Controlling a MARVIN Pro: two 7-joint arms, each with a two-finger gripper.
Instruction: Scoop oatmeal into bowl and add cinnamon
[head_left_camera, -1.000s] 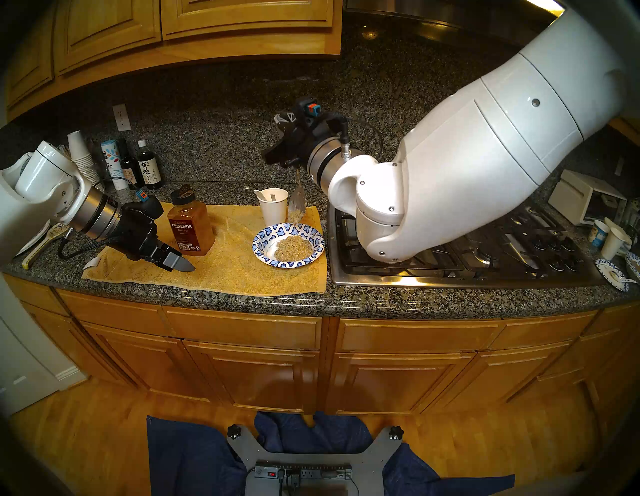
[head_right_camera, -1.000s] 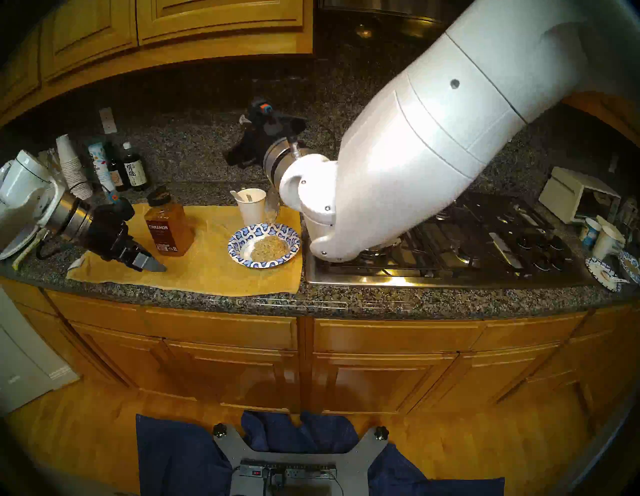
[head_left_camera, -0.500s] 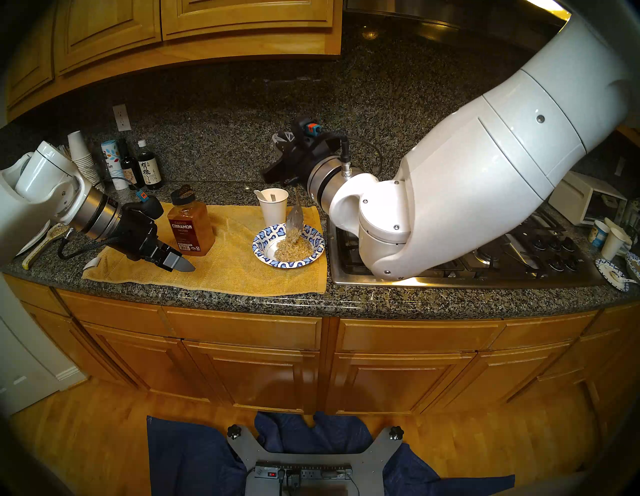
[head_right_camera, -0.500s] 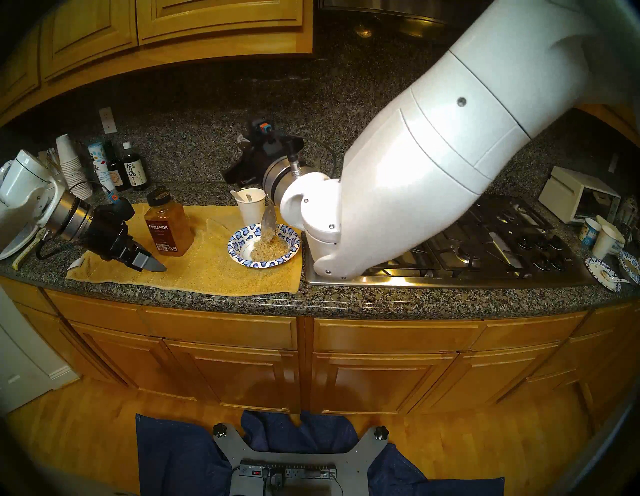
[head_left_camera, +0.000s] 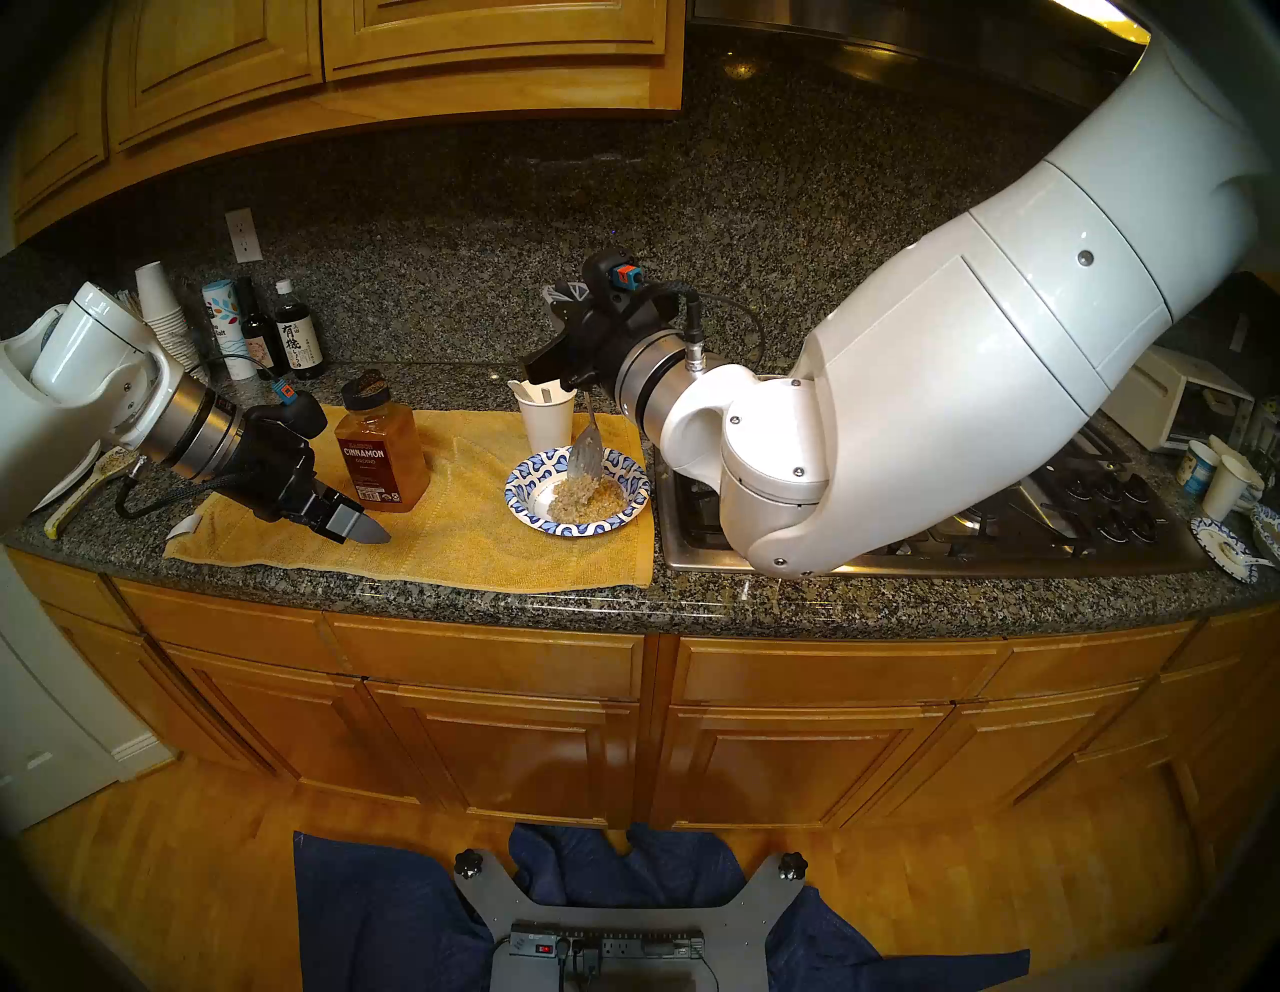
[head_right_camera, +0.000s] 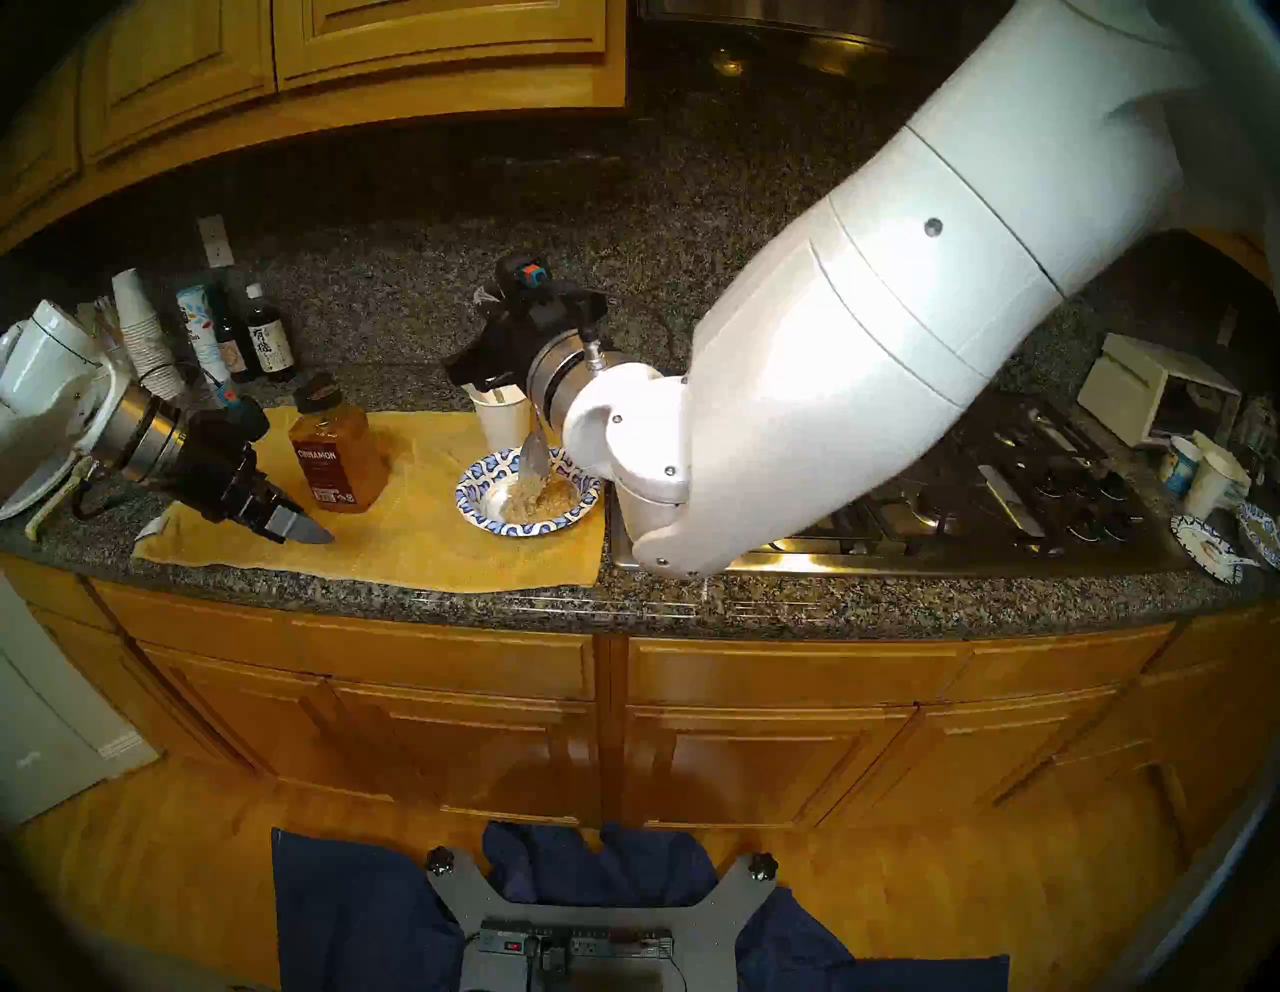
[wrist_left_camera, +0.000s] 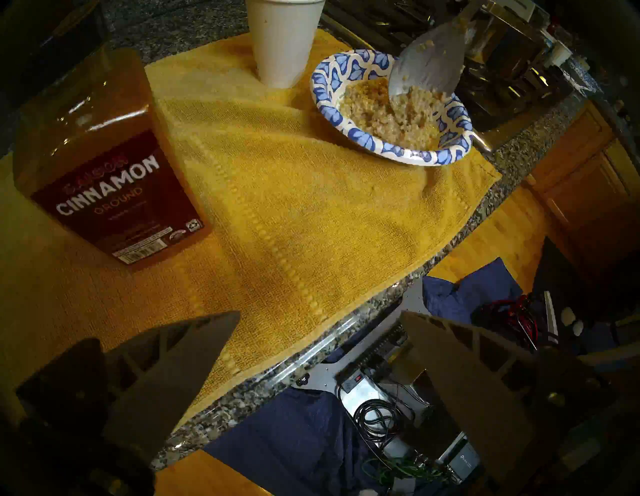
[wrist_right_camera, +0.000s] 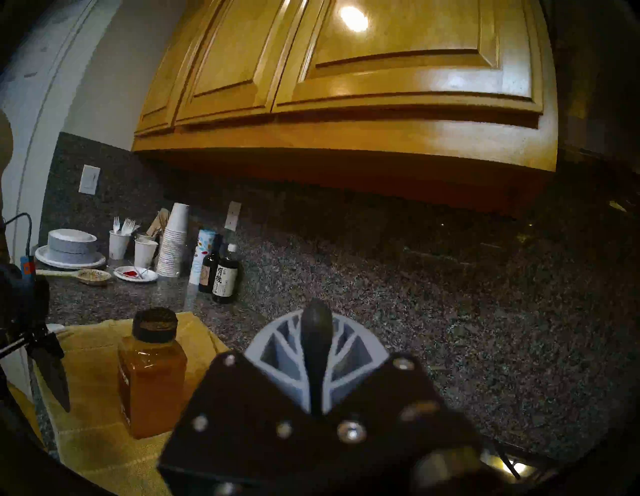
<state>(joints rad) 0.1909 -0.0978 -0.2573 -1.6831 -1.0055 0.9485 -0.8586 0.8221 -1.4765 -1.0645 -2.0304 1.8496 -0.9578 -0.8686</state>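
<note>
Sitting under wooden cupboards (head_left_camera: 388, 48), the dark speckled stone bench (head_left_camera: 692, 603) has a yellow towel (head_left_camera: 478, 533) on it, beside a stove (head_left_camera: 1039, 512). On the towel rests the bowl (head_left_camera: 526, 485), blue and white, with lumpy tan oatmeal (head_left_camera: 589, 493) inside. The right pincer (wrist_right_camera: 317, 350) squeezes a spoon (head_left_camera: 587, 443) dipping into it. The cinnamon (head_left_camera: 381, 454) jar stands near the left pincer (head_left_camera: 360, 528), which is wide and empty.
</note>
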